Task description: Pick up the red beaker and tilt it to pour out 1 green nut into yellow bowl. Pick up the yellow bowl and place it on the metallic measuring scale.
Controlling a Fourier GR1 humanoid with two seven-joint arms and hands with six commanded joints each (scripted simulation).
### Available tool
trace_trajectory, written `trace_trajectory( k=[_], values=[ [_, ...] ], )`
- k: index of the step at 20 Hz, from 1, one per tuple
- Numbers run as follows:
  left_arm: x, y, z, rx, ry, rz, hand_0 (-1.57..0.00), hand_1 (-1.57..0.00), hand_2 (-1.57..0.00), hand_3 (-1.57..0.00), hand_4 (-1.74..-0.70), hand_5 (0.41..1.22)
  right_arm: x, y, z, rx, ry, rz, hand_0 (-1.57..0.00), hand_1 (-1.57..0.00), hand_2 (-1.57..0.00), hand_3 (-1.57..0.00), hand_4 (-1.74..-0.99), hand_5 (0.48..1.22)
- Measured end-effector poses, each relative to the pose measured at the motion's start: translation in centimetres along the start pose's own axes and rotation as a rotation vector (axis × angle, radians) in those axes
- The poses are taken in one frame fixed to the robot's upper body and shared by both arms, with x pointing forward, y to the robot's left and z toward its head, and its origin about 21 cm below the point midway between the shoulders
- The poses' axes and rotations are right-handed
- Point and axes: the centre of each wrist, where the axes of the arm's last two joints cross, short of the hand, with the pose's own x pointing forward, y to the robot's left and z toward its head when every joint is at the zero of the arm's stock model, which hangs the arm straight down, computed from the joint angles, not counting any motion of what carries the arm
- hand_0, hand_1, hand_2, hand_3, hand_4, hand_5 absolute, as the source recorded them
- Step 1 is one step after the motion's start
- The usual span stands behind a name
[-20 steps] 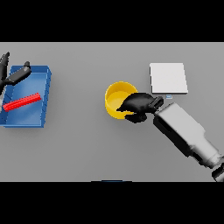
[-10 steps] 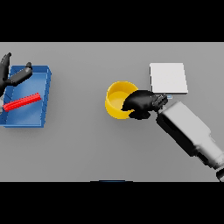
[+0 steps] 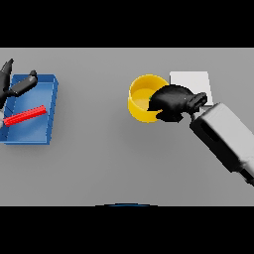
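Observation:
The yellow bowl (image 3: 141, 99) sits in the middle of the table, just left of the pale square measuring scale (image 3: 191, 83). My right hand (image 3: 172, 101) is curled over the bowl's right rim and grips it. A tiny green speck (image 3: 149, 98) shows inside the bowl beside the fingers. A long red object (image 3: 25, 115), which looks like the beaker on its side, lies in the blue tray (image 3: 47, 124) at the far left. My left hand (image 3: 17, 87) hovers over the tray's far left corner with its fingers spread, holding nothing.
The blue tray occupies the left edge of the table. My right forearm (image 3: 225, 141) slants in from the lower right and covers the table in front of the scale.
My right hand, still holding the yellow bowl, has carried it up and to the right, closer to the scale. The left hand and the tray have not moved.

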Motion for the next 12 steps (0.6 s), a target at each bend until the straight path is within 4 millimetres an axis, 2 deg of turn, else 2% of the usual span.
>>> trace_trajectory(
  k=[2,4,6,7,12],
  values=[
    [0.0,0.4,-0.1,0.01,0.004,-0.005,0.0,0.0,0.0,0.0,-0.8,0.723,0.2,0.3,0.8,0.005,-0.002,-0.005,-1.57,-1.57,-1.56,-1.24,-1.719,1.22],
    [0.1,0.5,0.0,0.018,-0.014,-0.017,0.0,0.0,0.0,0.0,-0.8,0.73,-0.1,-0.6,1.5,-0.027,0.005,0.029,-1.57,-1.57,-1.57,-1.26,-1.719,1.22],
    [0.0,0.5,0.2,0.021,-0.006,-0.007,0.0,0.0,0.0,0.0,-0.81,0.741,-1.1,-1.5,2.1,-0.06,0.05,0.045,-1.57,-1.57,-1.57,-1.33,-1.72,1.221],
    [0.1,0.5,0.4,0.019,-0.016,-0.007,0.0,0.0,0.0,0.0,-0.81,0.742,-1.8,-2.2,2.4,-0.077,0.075,0.043,-1.57,-1.57,-1.57,-1.3,-1.72,1.221],
    [0.5,0.6,0.9,0.024,0.013,-0.023,0.0,0.0,0.0,0.0,-0.81,0.743,-5.6,-2.4,3.3,-0.117,0.198,-0.001,-1.57,-1.57,-1.57,-1.22,-1.72,1.221]
  ],
)
